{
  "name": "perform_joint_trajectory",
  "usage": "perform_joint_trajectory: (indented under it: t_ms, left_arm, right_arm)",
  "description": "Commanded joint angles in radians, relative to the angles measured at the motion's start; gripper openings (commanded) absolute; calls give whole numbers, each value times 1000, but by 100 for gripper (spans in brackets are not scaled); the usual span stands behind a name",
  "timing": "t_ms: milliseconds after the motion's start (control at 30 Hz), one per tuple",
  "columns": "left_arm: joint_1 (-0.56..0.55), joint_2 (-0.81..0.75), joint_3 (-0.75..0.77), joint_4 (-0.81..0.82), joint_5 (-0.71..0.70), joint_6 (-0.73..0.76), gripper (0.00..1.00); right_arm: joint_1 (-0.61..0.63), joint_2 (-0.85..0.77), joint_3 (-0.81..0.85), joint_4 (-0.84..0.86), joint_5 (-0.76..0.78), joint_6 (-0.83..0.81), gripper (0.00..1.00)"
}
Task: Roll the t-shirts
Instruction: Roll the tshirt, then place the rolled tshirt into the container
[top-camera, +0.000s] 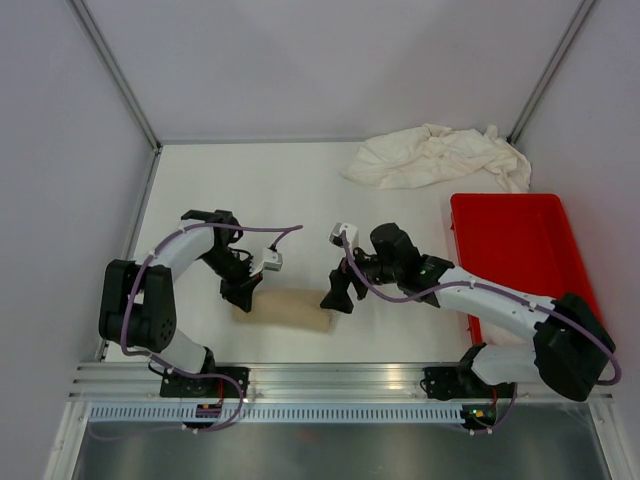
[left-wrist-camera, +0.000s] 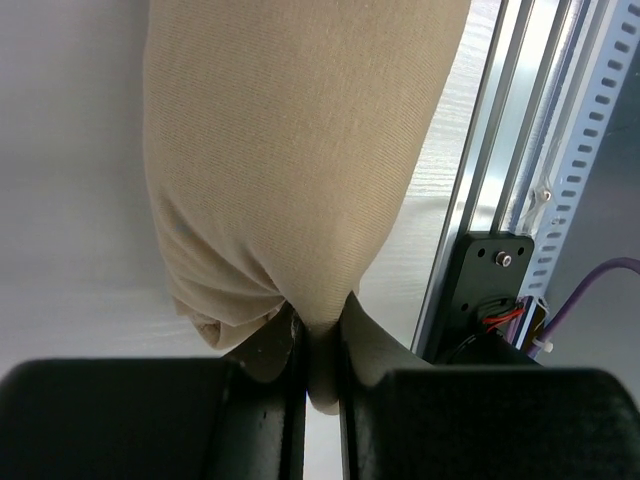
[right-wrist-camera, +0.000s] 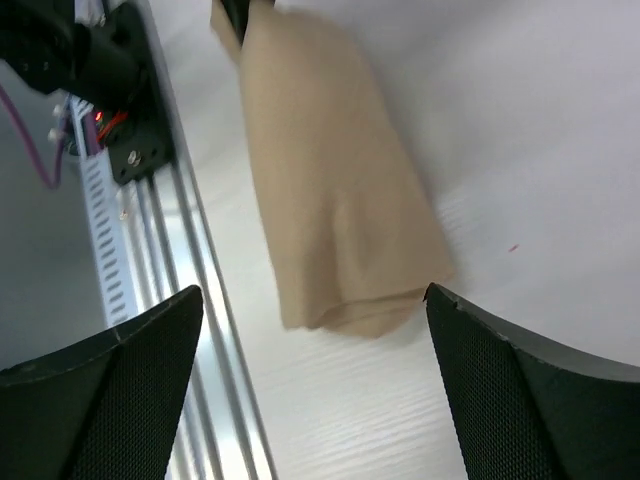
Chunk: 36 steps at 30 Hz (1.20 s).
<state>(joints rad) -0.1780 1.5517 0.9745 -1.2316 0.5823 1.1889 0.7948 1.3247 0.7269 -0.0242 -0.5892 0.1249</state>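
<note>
A tan t-shirt (top-camera: 288, 308) lies rolled into a short tube on the white table near the front edge. My left gripper (top-camera: 243, 296) is at its left end, shut on a pinch of the tan cloth (left-wrist-camera: 322, 345). My right gripper (top-camera: 340, 297) is at the roll's right end, wide open and holding nothing; in the right wrist view the roll's end (right-wrist-camera: 345, 235) lies just beyond its fingers (right-wrist-camera: 110, 385). A heap of cream-white t-shirts (top-camera: 438, 157) lies at the back right.
A red plastic tray (top-camera: 520, 250) stands at the right edge, beside the right arm. The aluminium rail (top-camera: 330, 380) runs along the table's front edge, close to the roll. Grey walls close the back and sides.
</note>
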Motion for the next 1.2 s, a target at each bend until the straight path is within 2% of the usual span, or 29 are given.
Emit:
perform_joint_trajectory:
  t_ms: [0,33,133,300,467,667,833,933,1067,1167]
  left_arm:
    - [6,-4,30,-35,60,35,14]
    - [6,-4,32,-37,59,37,14]
    - [6,1,32,-39,60,35,14]
    - [6,2,35,-39,60,35,14]
    - [6,5,35,-40,54,37,14]
    - [8,7,35,-40,54,41,14]
    - [9,18,32,-40,48,43,15]
    - [14,19,30,-40,45,44,16]
    - [23,15,24,-40,48,51,18]
    - [40,11,26,-39,50,49,22]
  right_arm:
    - [30,-70,66,1,235,-115,98]
    - [49,-74,60,16,291,-151,98]
    - [212,-33,43,105,475,-259,98]
    - [270,111,127,135,523,-370,98]
    - [291,258,248,129,450,-456,98]
    - [288,412,373,27,292,-469,98]
    - [281,478,381,-9,112,-438,98]
    - [279,531,378,-23,94,-415,98]
    - [271,556,306,104,100,-357,98]
    - [265,573,279,125,126,-332,98]
